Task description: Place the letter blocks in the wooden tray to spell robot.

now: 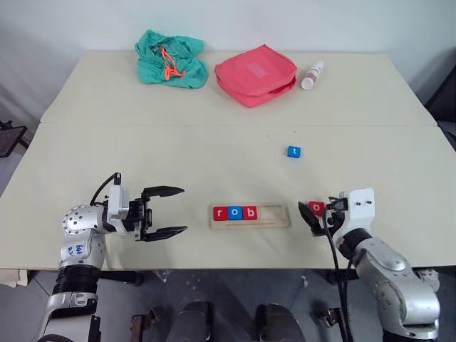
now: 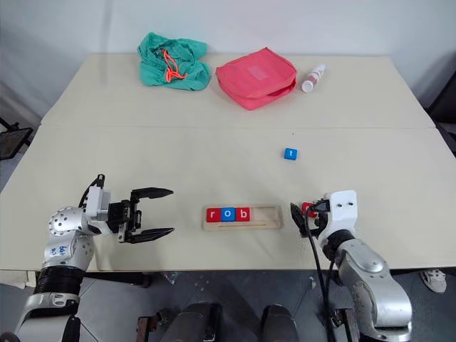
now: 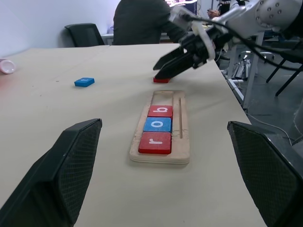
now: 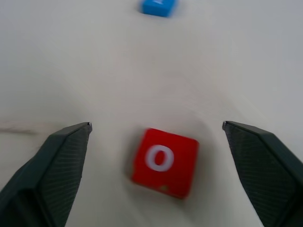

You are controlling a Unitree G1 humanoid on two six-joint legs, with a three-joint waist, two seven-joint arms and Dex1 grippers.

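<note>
On the desk, the red o block lies free between the released right pincer fingers; left pincer released.

Pretty plain room: a big beige counter with a seam across the middle, pushed up against a white wall. A black office chair sits off its right end.

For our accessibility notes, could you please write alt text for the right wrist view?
A red o block lies on the beige table between the open right claw's two black fingers. A blue block sits farther off.
</note>
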